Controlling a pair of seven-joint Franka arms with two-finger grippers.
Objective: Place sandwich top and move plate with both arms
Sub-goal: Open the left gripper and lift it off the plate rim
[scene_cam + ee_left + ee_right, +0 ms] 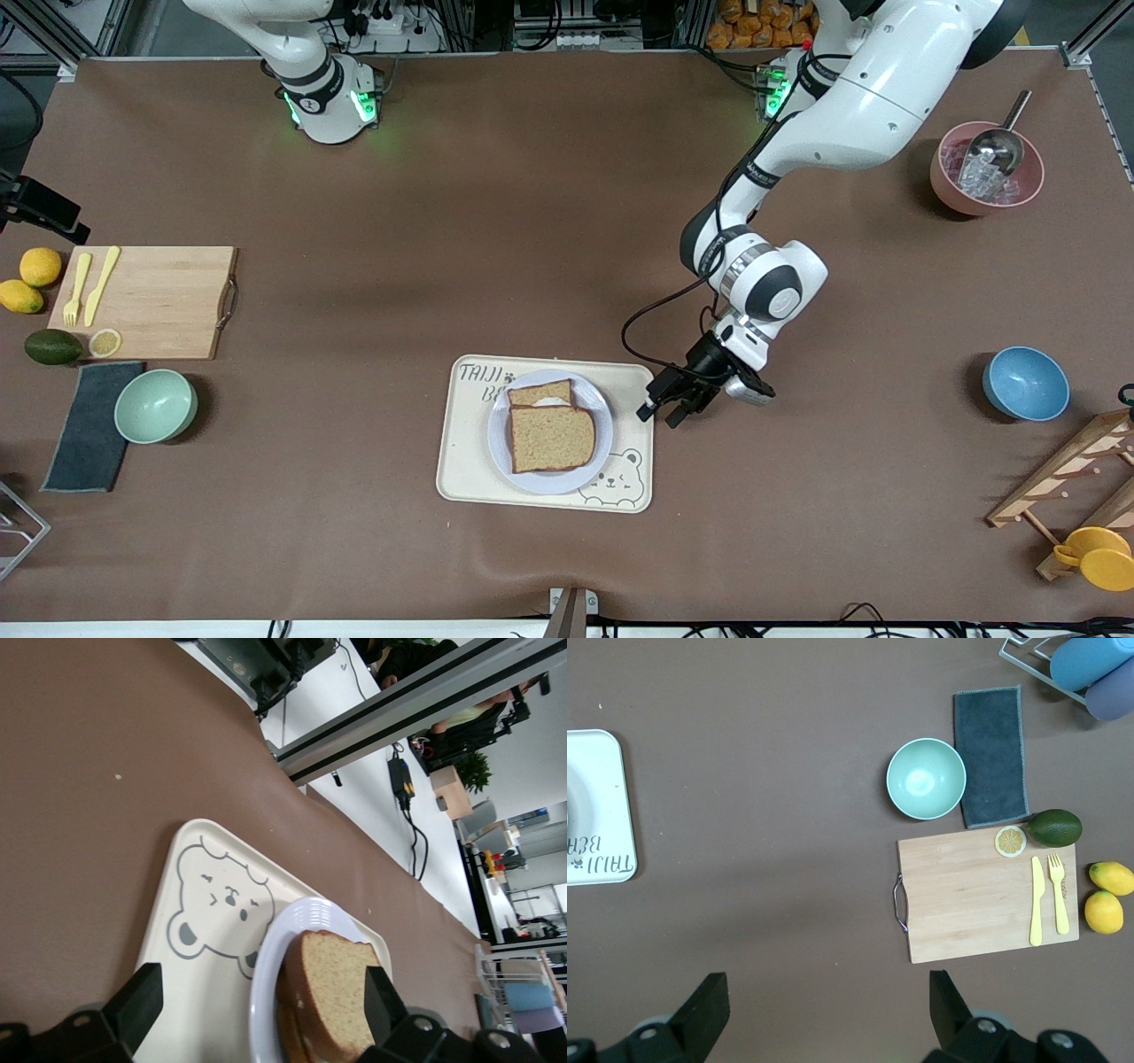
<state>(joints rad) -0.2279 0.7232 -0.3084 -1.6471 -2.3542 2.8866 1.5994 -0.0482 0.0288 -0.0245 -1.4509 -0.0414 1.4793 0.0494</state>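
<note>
The sandwich top already lies on the lower bread slice on the lavender-white plate, which sits in the cream bear tray; a bit of egg white peeks out between the slices. The left gripper hangs low with its fingers spread wide and empty, just beside the tray's edge toward the left arm's end of the table, pointing at the plate rim. The right gripper is also wide open and empty, high over bare tablecloth, with the cutting board and mint bowl below it and the tray edge only in the corner of its wrist view; that arm appears to wait. The risk, as I judge it: the top slice sits shifted off the lower one, so a one-sided or uneven lift of the plate could tilt it and slide the bread off, or a finger could catch the tray lip and drag the tray along.
</note>
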